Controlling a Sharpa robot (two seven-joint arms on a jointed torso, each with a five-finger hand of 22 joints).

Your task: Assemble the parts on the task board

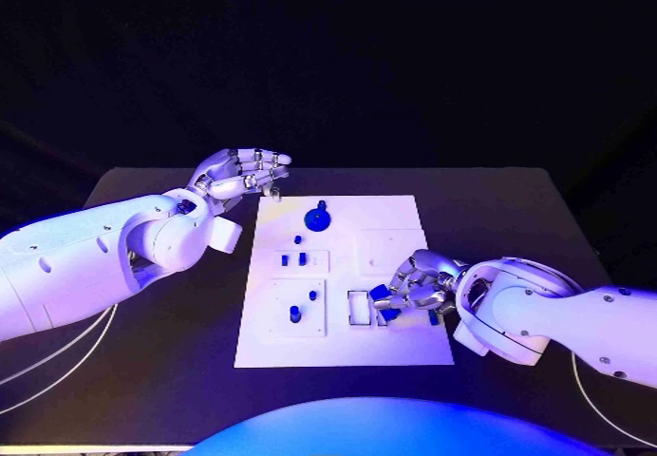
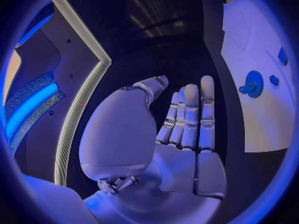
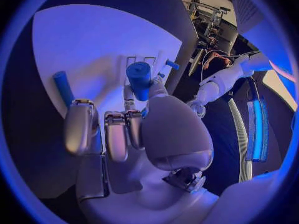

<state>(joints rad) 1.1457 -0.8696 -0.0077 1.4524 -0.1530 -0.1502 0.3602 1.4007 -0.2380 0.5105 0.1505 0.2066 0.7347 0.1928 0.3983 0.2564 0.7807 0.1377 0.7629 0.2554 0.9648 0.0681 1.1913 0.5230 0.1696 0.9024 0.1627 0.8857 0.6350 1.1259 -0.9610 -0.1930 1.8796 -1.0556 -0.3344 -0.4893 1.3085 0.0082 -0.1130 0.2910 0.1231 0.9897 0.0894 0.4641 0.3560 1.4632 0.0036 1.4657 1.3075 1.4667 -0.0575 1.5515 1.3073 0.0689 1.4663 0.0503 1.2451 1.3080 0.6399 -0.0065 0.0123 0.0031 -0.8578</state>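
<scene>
closest to the head camera is the near edge of the white task board (image 1: 343, 353), bare plate down there, sitting on the black table (image 1: 164, 380).

going left to right: left arm (image 1: 96, 256) comes in over the table and its left hand (image 1: 244, 174) hangs off the board's far left corner, above the dark tabletop. from its own wrist cam the left hand (image 2: 187, 129) has fingers straight and side by side, thumb out to the side, nothing in it. so it's just flat and empty, not touching the board as far as i can see.

on the board itself, the round blue part (image 1: 318, 221) sits near the far edge, with a small blue piece (image 1: 301, 239) just beside it. a bit nearer there's a pair of small blue pegs (image 1: 293, 256) in a raised square, and nearer still two more small parts (image 1: 301, 304) on another square panel. right of those, a slotted white fixture (image 1: 360, 309).

right hand (image 1: 415, 287) is high over the board's right side, just beside that fixture, fingers curled in. wrist view shows the right hand (image 3: 134, 129) pinching a blue cylinder (image 3: 139, 78) between thumb and fingertips, held over the white plate. another blue peg (image 3: 62, 87) lies on the board beside the fingers, and a small blue bit (image 3: 172, 63) sits past the slots. the hand covers most of what's under it, so can't tell whether the cylinder touches the board.
</scene>
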